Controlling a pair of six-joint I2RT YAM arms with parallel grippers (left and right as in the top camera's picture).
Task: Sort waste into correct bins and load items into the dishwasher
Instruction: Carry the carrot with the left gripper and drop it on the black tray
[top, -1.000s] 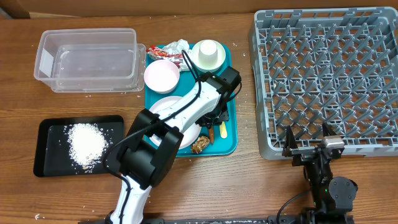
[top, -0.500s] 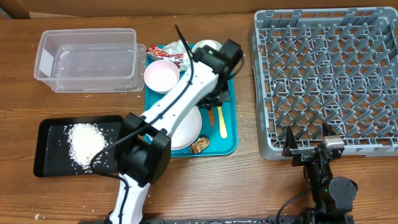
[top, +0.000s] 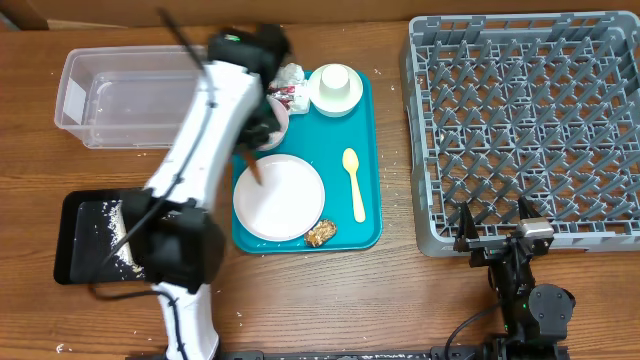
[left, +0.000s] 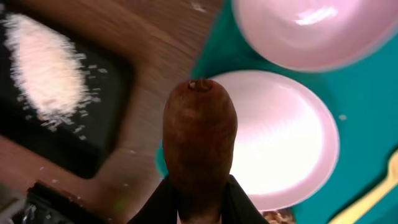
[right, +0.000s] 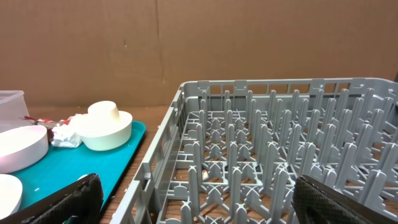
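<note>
The left tool (left: 200, 200) is clamped on one end of the orange-brown carrot stick (left: 200, 143), its two fingers pressed against the sides. The stick's long axis runs straight out from the fingers, free end leading. From overhead the left tool (top: 260, 125) holds the stick (top: 251, 166) on a diagonal, its free end pointing near and slightly right. It hangs in the air over the left edge of the teal tray (top: 362, 130), just at the far-left rim of the round plate (top: 280, 197). The pink-white bowl (left: 311, 31) lies on the far side of the plate, partly under the arm. On the bench to the left, the black tray (top: 85, 215) holds a heap of rice (left: 43, 68). The clear tub (top: 130, 95) stands beyond it.

Right of the plate lies the yellow spoon (top: 354, 183), with the brown food chunk (top: 321, 232) at the tray's near edge.

The right tool (top: 495, 225) hangs at the near edge of the grey dish rack (top: 530, 120), its fingers (right: 81, 194) spread wide apart and holding nothing.
</note>
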